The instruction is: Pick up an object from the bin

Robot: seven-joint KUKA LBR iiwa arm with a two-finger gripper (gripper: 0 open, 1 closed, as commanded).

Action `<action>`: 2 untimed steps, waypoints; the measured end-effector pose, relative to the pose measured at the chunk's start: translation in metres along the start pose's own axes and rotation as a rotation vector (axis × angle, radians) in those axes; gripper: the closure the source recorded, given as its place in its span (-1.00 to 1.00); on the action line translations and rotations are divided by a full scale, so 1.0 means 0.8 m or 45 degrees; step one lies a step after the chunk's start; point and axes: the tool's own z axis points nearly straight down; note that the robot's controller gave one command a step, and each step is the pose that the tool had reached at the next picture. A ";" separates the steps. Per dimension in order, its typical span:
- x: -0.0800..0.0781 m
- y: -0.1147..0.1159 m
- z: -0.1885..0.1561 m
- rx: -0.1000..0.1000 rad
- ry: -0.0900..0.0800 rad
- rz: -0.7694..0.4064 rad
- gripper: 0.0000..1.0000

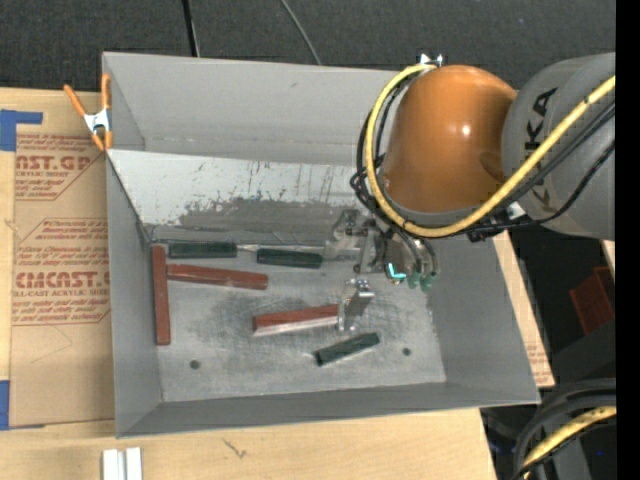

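Down in the bin, claw at right end of long red-brown bar, spread cannot be told.

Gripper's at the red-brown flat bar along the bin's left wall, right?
No. In the camera view the gripper is at the right end of the red-brown flat bar mid-bin; the left-wall red-brown bar lies well clear.

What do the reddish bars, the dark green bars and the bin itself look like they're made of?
Reddish-brown bars: matte, flat-sided, evenly coloured; probably painted wood or plastic, unclear which. Dark green bars: same shape, likely the same material. Bin: dull grey sheet metal, with scratches and scuffs on its back wall.
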 end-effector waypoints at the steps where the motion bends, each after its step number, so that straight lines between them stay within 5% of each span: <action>1: -0.002 0.000 -0.005 -0.001 -0.010 0.001 -1.00; 2: -0.008 -0.009 0.061 0.000 -0.019 -0.047 -1.00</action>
